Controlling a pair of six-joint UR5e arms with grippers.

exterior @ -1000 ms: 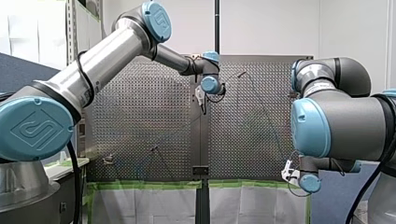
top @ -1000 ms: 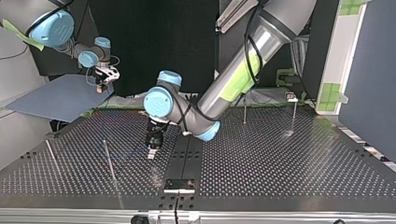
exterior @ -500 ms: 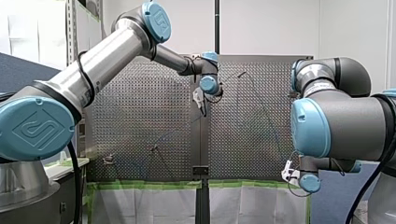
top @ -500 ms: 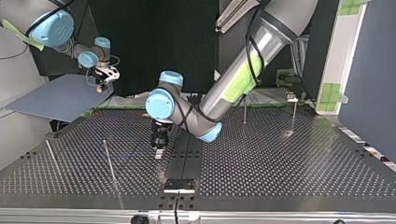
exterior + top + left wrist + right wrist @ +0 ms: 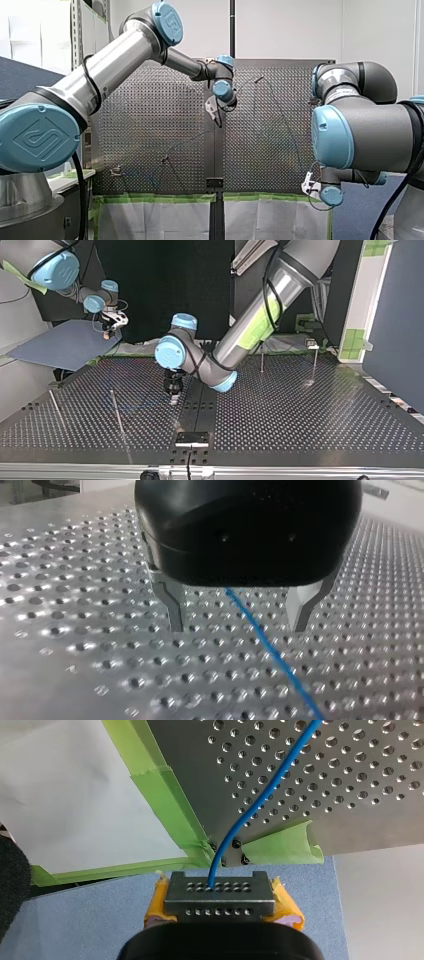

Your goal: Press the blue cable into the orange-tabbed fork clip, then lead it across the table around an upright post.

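The blue cable (image 5: 260, 632) lies loose on the perforated table, passing between the metal fingers (image 5: 175, 612) of my left gripper (image 5: 237, 627), which stands open just above the surface near the table's middle (image 5: 173, 399) (image 5: 214, 111). My right gripper (image 5: 220, 912) is off the table's corner (image 5: 109, 329) (image 5: 310, 185). Its yellow pads (image 5: 285, 907) are shut on a grey perforated end block (image 5: 220, 897), from which the cable (image 5: 260, 795) runs up over the table. I cannot make out an orange tab on the small clip (image 5: 311, 345).
Thin upright posts stand at the top view's left (image 5: 116, 410) (image 5: 55, 407) and far right (image 5: 261, 360) (image 5: 315, 362). A black bracket (image 5: 192, 438) sits at the near edge's middle. A blue-grey board (image 5: 65, 342) lies under my right gripper. Green tape (image 5: 165, 805) lines the table edge.
My left gripper has slid a little toward the top view's right, along the cable, staying open. My right arm has not moved.
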